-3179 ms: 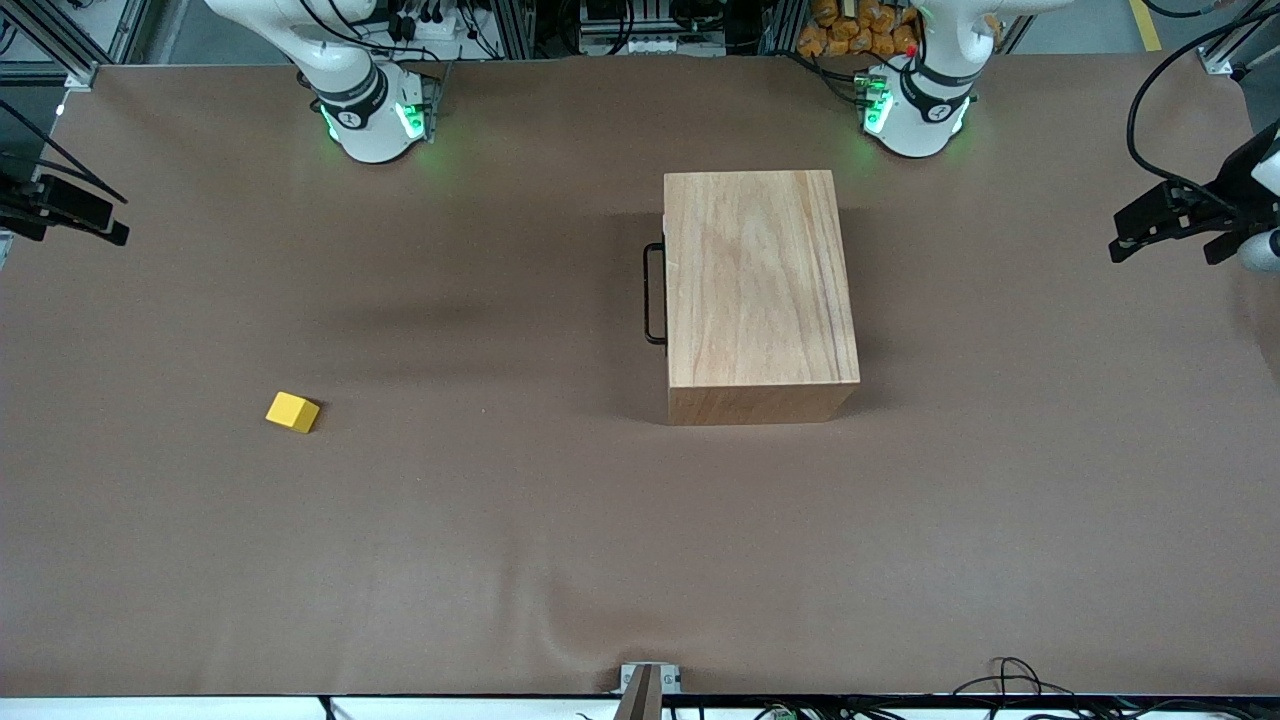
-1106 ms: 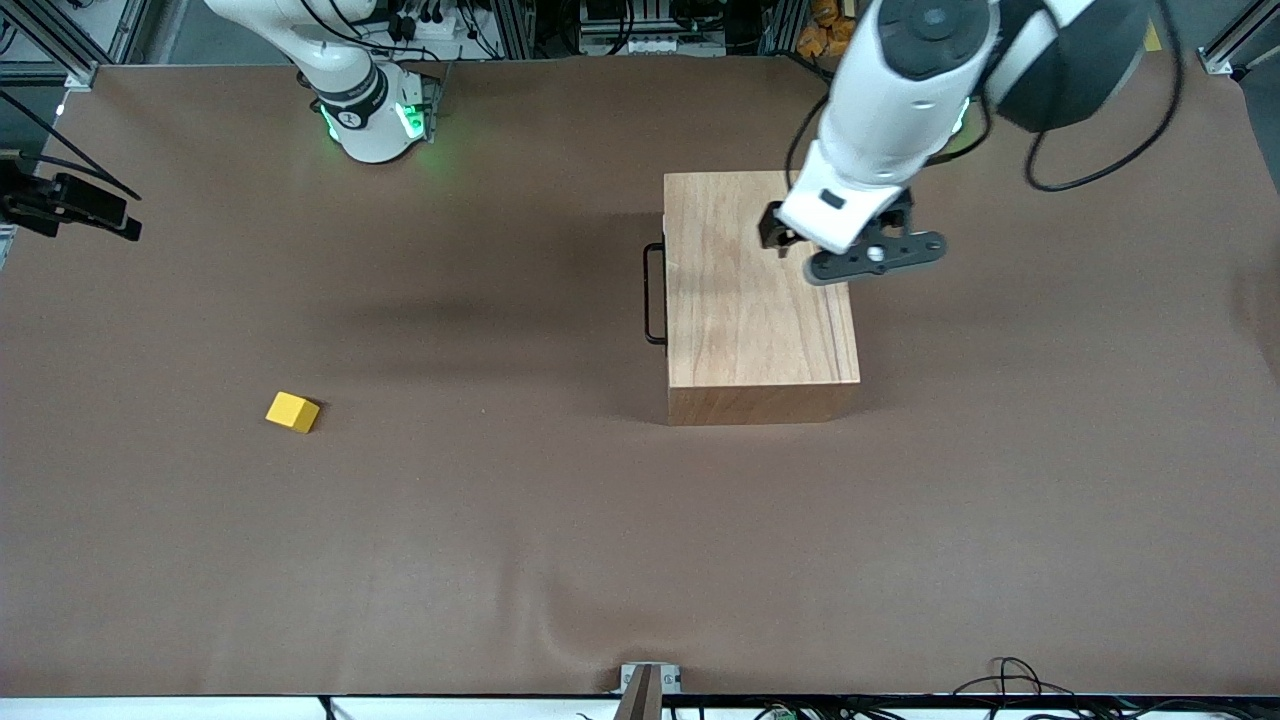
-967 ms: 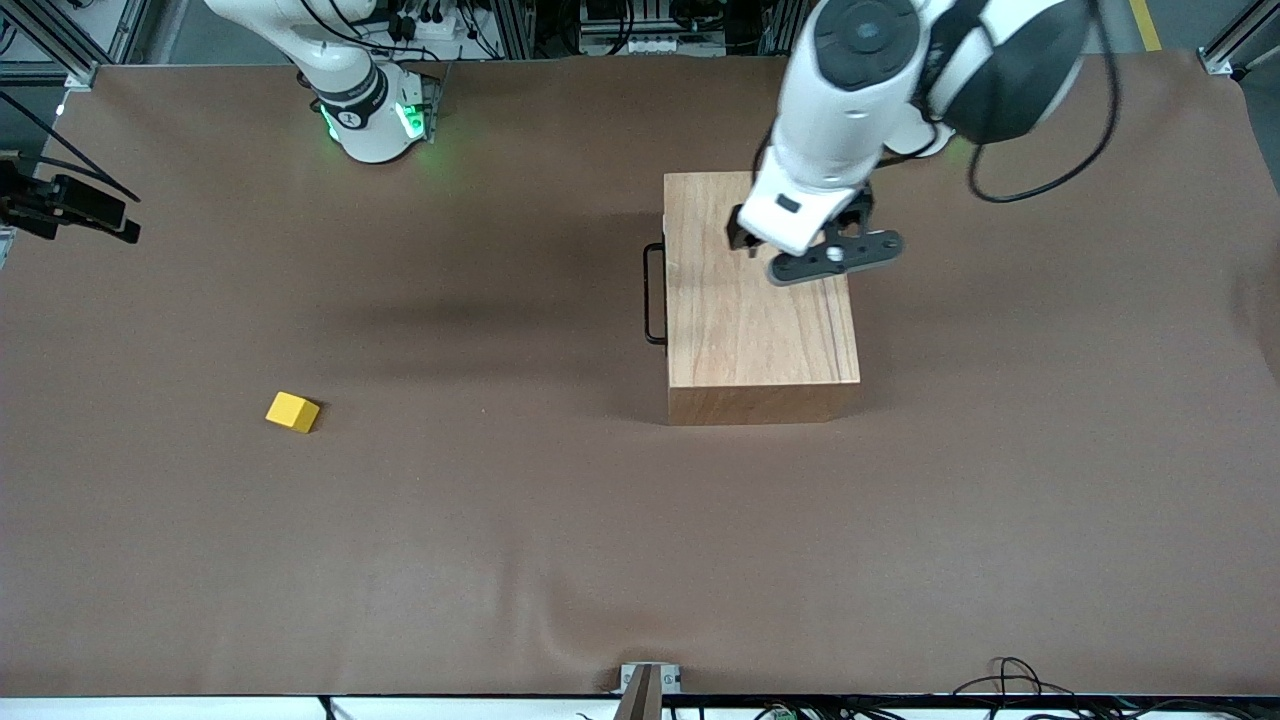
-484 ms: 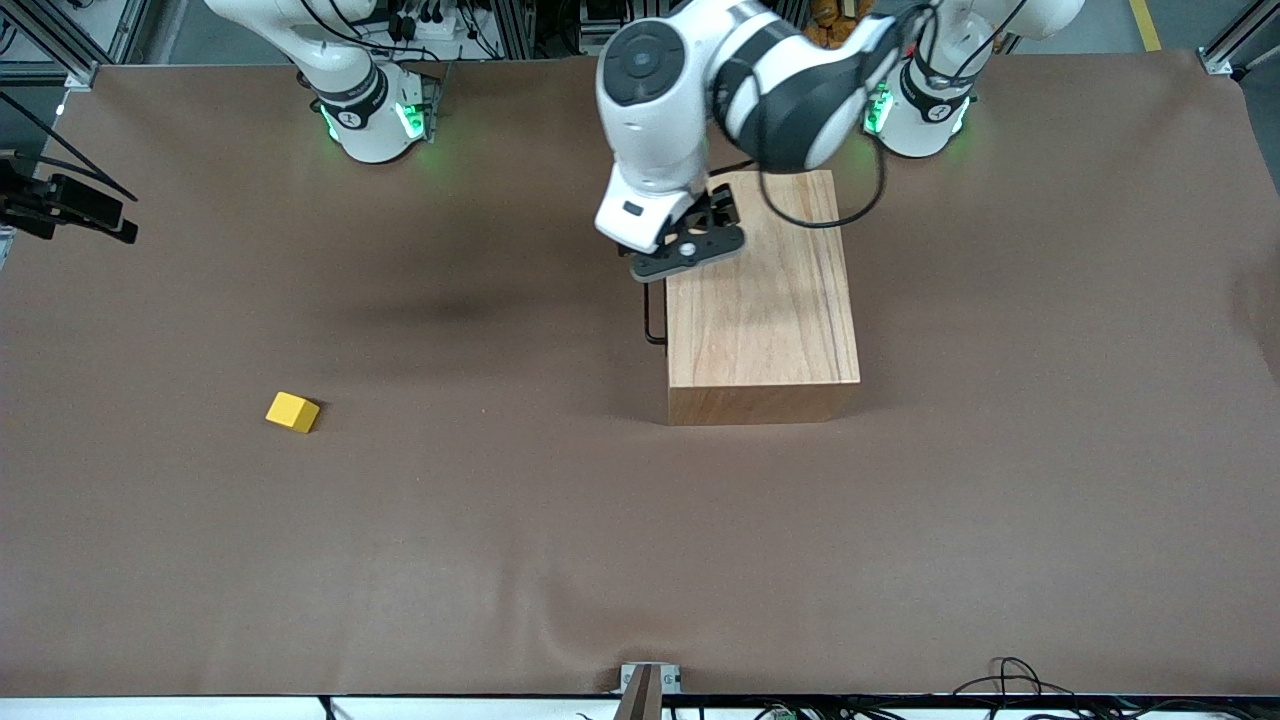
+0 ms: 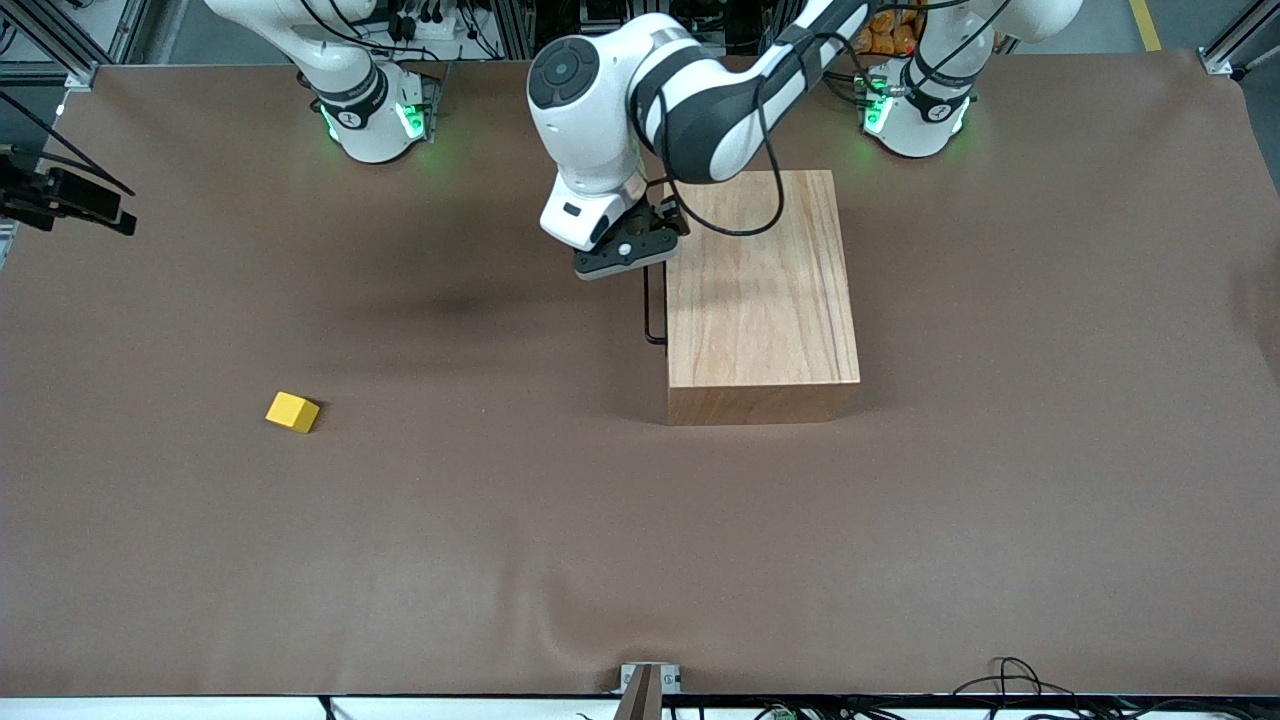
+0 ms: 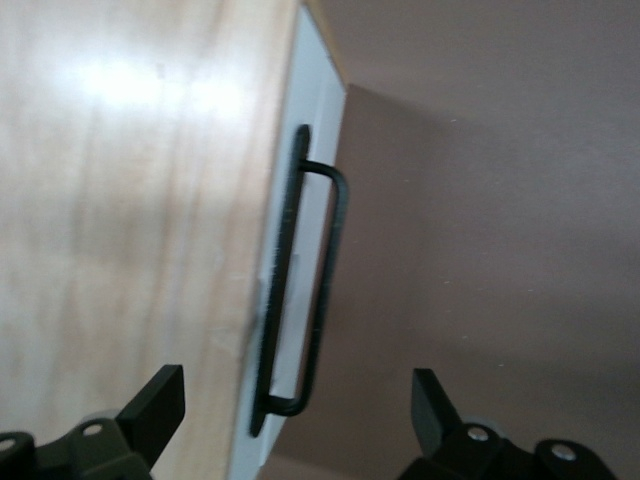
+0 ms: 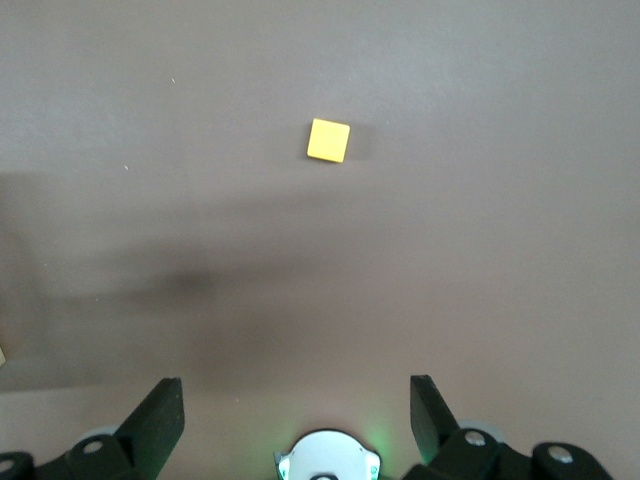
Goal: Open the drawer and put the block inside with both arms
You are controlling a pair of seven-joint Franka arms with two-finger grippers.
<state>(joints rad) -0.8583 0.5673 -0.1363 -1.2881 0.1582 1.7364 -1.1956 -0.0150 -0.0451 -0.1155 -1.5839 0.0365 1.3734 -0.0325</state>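
The wooden box stands mid-table with its drawer shut. The drawer's white-edged front and black wire handle face the right arm's end of the table. My left gripper hangs open over the handle's end farther from the front camera. In the left wrist view the handle lies between its fingers, untouched. The yellow block lies on the table toward the right arm's end, nearer the front camera than the box. My right gripper waits open, high over that end of the table, and sees the block below.
The brown table cover runs flat around the box and block. The arms' green-lit bases stand along the edge farthest from the front camera. Cables and a small bracket sit at the nearest edge.
My left arm has swung in from the table's end, crossed over the box top and now holds its open gripper over the handle. The right arm, box and block have stayed put.
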